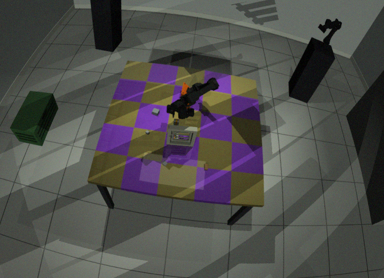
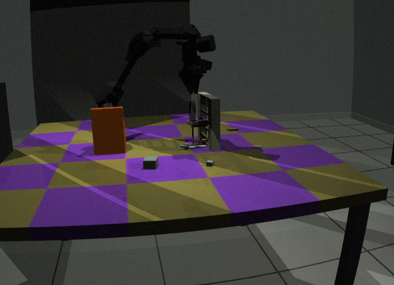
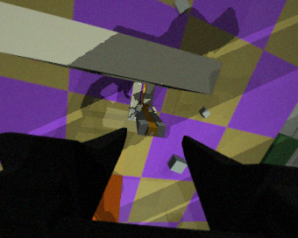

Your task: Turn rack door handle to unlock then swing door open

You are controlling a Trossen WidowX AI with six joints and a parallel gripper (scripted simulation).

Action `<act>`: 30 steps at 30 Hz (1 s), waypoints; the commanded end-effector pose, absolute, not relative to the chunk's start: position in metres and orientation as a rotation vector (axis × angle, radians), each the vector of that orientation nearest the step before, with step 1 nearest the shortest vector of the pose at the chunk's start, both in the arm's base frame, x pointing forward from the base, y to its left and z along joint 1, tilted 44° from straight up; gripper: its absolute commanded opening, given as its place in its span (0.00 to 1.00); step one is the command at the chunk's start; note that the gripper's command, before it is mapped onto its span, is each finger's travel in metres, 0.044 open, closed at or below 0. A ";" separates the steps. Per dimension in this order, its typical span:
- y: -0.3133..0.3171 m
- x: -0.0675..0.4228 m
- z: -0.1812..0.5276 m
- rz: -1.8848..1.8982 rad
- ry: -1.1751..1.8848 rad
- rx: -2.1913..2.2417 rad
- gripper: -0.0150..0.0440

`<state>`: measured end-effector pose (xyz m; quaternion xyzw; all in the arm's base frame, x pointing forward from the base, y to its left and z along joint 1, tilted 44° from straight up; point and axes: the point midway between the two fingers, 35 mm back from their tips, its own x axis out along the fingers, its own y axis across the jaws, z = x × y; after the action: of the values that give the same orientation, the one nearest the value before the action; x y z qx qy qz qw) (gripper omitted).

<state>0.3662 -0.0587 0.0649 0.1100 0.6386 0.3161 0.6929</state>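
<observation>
The pale rack frame (image 1: pixel 186 143) (image 2: pixel 215 123) (image 3: pixel 166 66) stands upright on the checkered table (image 1: pixel 213 151) (image 2: pixel 165 196). Its door appears closed in the frame; the door's edge is hard to make out. The upright handle (image 1: pixel 176 122) (image 2: pixel 192 112) (image 3: pixel 151 127) stands out from the frame on the arm's side, its dark and orange-brown top showing in the wrist view. My gripper (image 2: pixel 193 93) (image 3: pixel 154 136) is open and points down, with its fingertips just above the handle's top. In the wrist view the handle's top shows between the fingertips. Nothing is held.
An orange box (image 1: pixel 184 88) (image 2: pixel 109 131) (image 3: pixel 110 202) stands near the arm's base. A grey block (image 1: pixel 155 111) (image 2: pixel 150 163) (image 3: pixel 178 164) and a small grey cube (image 1: pixel 147 132) (image 2: pixel 210 163) (image 3: pixel 204 113) lie beside the rack. A brown block (image 1: pixel 205 166) (image 2: pixel 232 129) lies behind it.
</observation>
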 end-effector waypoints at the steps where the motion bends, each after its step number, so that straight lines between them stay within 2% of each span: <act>1: -0.060 0.365 0.059 0.760 1.454 0.311 0.75; 30: -0.040 0.361 0.029 0.800 1.477 0.373 0.75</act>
<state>0.3636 -0.0462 0.0346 0.1596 0.6486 0.3513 0.6561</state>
